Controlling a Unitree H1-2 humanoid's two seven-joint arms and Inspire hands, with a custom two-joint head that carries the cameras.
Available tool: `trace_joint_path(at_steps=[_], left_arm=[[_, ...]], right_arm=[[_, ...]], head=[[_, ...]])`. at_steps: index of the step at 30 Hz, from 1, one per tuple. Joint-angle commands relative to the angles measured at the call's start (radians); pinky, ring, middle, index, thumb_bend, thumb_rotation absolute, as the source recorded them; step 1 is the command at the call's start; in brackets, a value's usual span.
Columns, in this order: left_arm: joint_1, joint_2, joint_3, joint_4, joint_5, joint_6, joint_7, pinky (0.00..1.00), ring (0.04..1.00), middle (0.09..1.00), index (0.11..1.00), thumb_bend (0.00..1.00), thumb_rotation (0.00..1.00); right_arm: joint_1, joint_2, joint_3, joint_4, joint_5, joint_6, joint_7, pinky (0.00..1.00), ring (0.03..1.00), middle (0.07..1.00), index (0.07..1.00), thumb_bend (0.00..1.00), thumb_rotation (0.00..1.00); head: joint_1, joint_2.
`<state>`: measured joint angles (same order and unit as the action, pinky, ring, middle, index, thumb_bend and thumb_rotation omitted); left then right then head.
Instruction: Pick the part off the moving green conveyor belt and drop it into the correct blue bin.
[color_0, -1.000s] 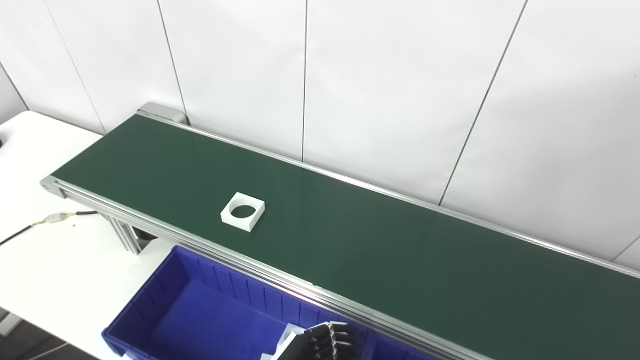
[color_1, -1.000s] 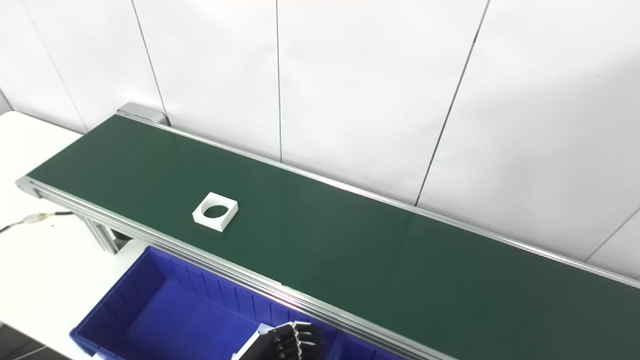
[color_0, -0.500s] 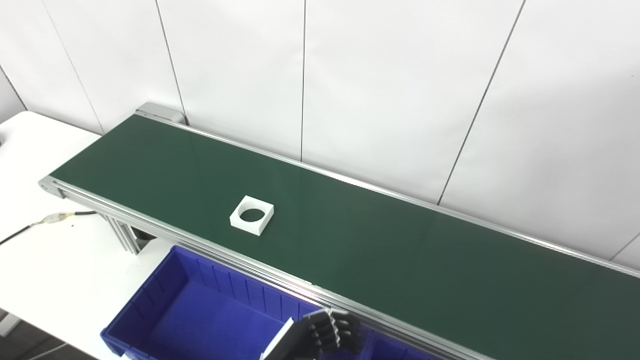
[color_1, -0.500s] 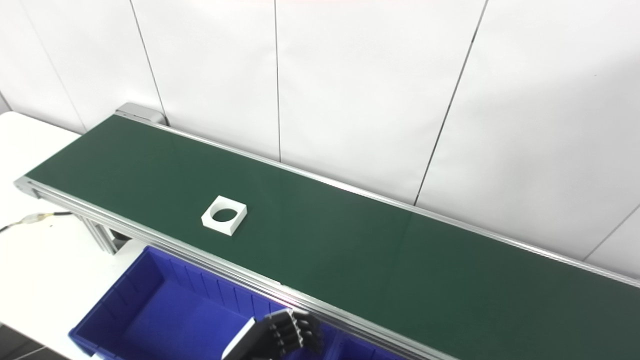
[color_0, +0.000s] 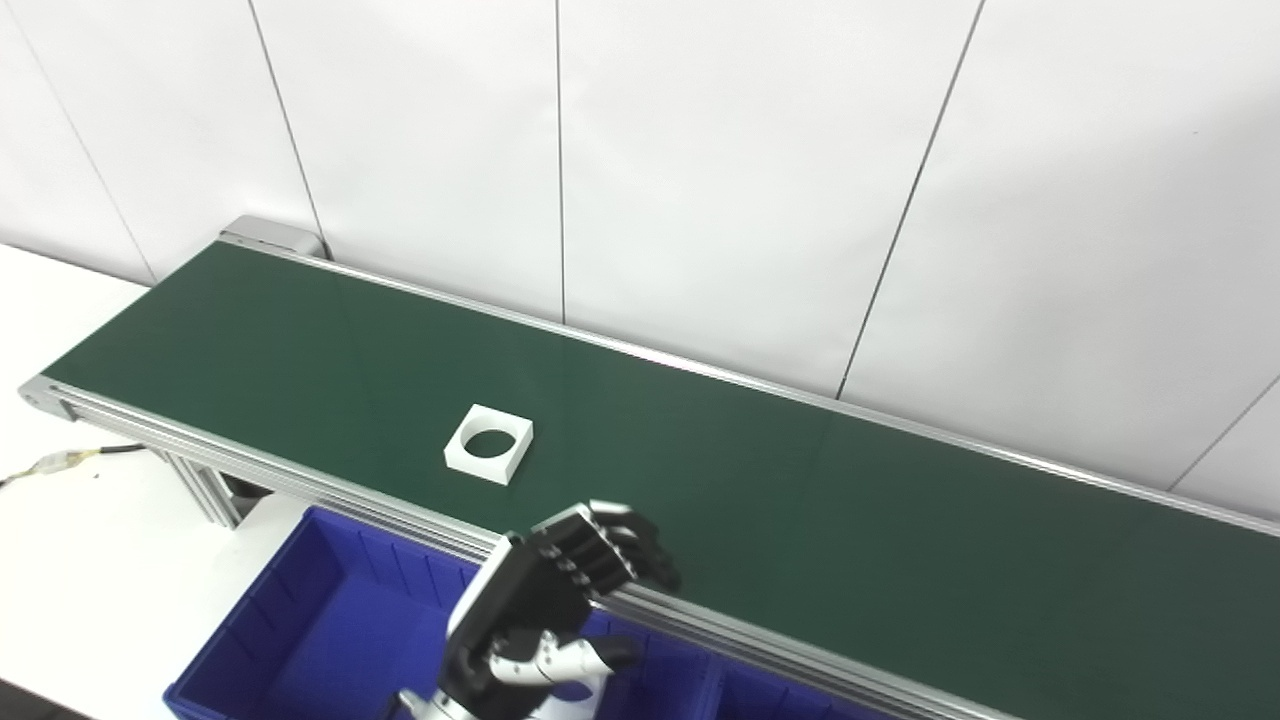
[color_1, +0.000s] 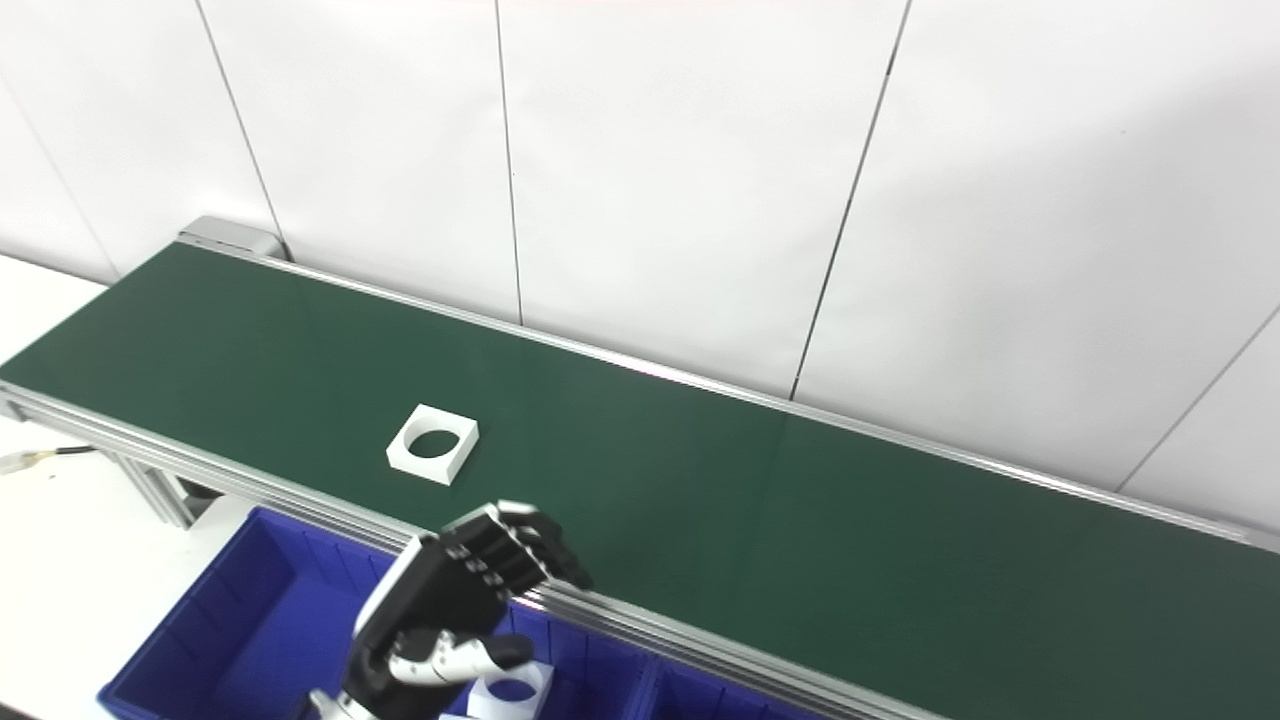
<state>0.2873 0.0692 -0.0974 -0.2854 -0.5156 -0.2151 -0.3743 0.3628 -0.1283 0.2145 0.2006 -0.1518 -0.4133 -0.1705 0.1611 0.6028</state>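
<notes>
Left hand (color_0: 545, 600) raised over blue bin (color_0: 300, 640), fingers curled, thumb apart, grasping nothing | white ring part (color_1: 510, 690) in bin below hand | white square part (color_0: 489, 457) flat on green belt (color_0: 800, 520), beyond hand, apart.

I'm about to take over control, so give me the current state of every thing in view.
White square part: flat on the belt, untouched.
Green conveyor belt: carries only that part.
Left hand: raised over the belt's near rail, fingers curled, holding nothing.
Right hand: not in view.
Blue bin: below the near rail; a white ring part lies inside.
</notes>
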Motion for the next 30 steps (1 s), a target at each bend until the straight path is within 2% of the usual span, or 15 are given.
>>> trace_joint_path(at_steps=[1,6,11,13,14,17,21,24,30], left_arm=[[-0.041,0.015,0.024,-0.055,-0.014,0.011,0.020,0.61,0.584,0.612,0.630,0.63,0.03],[-0.108,0.037,0.060,-0.055,-0.006,0.033,0.038,0.65,0.611,0.628,0.643,0.62,0.01],[-0.242,0.109,0.105,0.020,0.060,0.023,0.025,0.67,0.626,0.642,0.658,0.64,0.06],[-0.291,0.141,0.120,0.059,0.071,0.025,0.017,0.68,0.653,0.674,0.673,0.66,0.07],[-0.310,0.154,0.126,0.078,0.074,0.024,0.013,0.69,0.680,0.697,0.674,0.70,0.10],[-0.385,0.202,0.146,0.175,0.125,-0.026,-0.004,0.71,0.705,0.723,0.681,0.73,0.15],[-0.452,0.239,0.163,0.252,0.181,-0.062,-0.010,0.79,0.793,0.752,0.689,0.76,0.23],[-0.504,0.268,0.170,0.320,0.216,-0.094,-0.023,0.83,0.837,0.799,0.724,0.74,0.24],[-0.619,0.337,0.154,0.470,0.363,-0.143,-0.022,0.83,0.838,0.851,0.802,0.76,0.24]], right_arm=[[-0.002,0.003,0.004,-0.036,-0.011,-0.057,-0.017,0.61,0.721,0.810,0.845,0.61,0.00],[-0.003,0.007,0.004,-0.045,0.008,-0.056,-0.014,0.61,0.718,0.807,0.840,0.61,0.00],[-0.010,0.011,0.003,-0.046,0.015,-0.056,-0.007,0.60,0.715,0.810,0.846,0.60,0.00],[-0.013,0.015,0.004,-0.047,0.003,-0.056,-0.007,0.60,0.714,0.809,0.845,0.60,0.00],[-0.014,0.017,0.003,-0.047,0.000,-0.056,-0.006,0.61,0.717,0.811,0.845,0.61,0.00],[-0.020,0.024,0.006,-0.037,0.009,-0.056,0.001,0.61,0.717,0.809,0.842,0.61,0.00],[-0.027,0.027,0.011,-0.034,-0.012,-0.056,0.000,0.61,0.712,0.806,0.843,0.61,0.00],[-0.029,0.036,0.006,-0.033,-0.019,-0.056,0.001,0.62,0.718,0.803,0.841,0.63,0.00],[-0.032,0.039,0.008,-0.022,-0.025,-0.056,-0.006,0.62,0.721,0.803,0.842,0.63,0.00]], head=[[-0.007,0.003],[-0.022,0.010],[-0.037,0.012],[-0.045,0.017],[-0.046,0.017],[-0.063,0.013],[-0.071,0.021],[-0.081,0.018],[-0.097,0.019]])
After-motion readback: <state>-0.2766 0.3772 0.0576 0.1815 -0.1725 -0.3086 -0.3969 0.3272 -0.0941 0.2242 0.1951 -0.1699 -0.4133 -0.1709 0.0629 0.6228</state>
